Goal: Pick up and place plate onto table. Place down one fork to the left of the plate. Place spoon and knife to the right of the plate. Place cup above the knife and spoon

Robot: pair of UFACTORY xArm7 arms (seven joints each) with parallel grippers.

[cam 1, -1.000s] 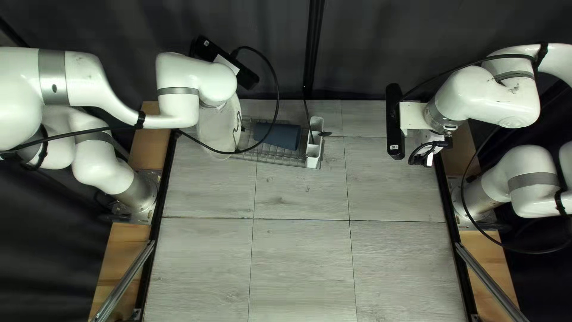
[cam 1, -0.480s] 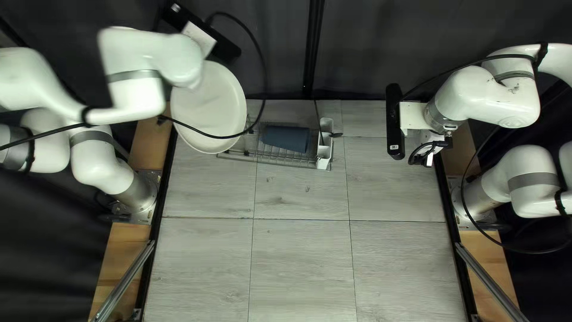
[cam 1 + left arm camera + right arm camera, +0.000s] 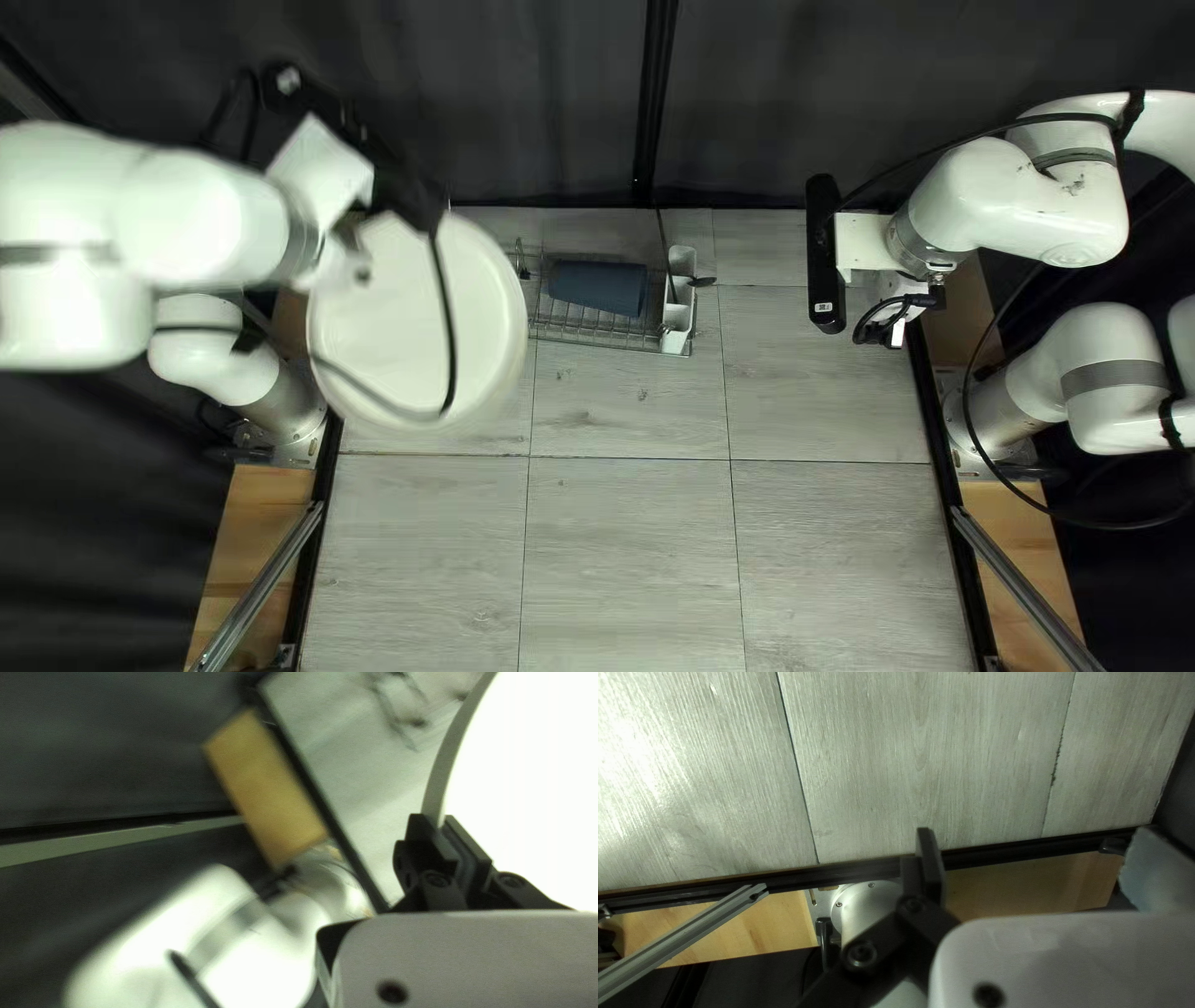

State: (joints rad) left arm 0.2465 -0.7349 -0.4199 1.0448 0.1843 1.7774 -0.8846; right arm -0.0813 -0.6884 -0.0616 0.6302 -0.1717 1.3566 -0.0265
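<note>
Left arm: extended from its base over the bench (image 3: 629, 529), blurred in the top left view. We read its left hand (image 3: 359, 264) as clamped on the rim of the white plate (image 3: 417, 330), a finger to each face. The plate is raised over the bench's left side, overlapping its left edge in view. The left wrist view has the left rail (image 3: 305, 765) and a wooden board (image 3: 265, 790) beside the hand.

Right arm: bent, its right hand (image 3: 898, 329) over the bench's right side, pointing down. One finger (image 3: 931, 865) shows, swung well outward; we log it as open, holding nothing visible. Behind it run the right rail (image 3: 1002, 852) and base.

Far side: the blue cup (image 3: 598, 288) lies in the wire rack (image 3: 585, 326); a dark utensil (image 3: 701, 281) protrudes from the white holder (image 3: 679, 314). Broad bench surface extends from rack to near side, between the arms.
</note>
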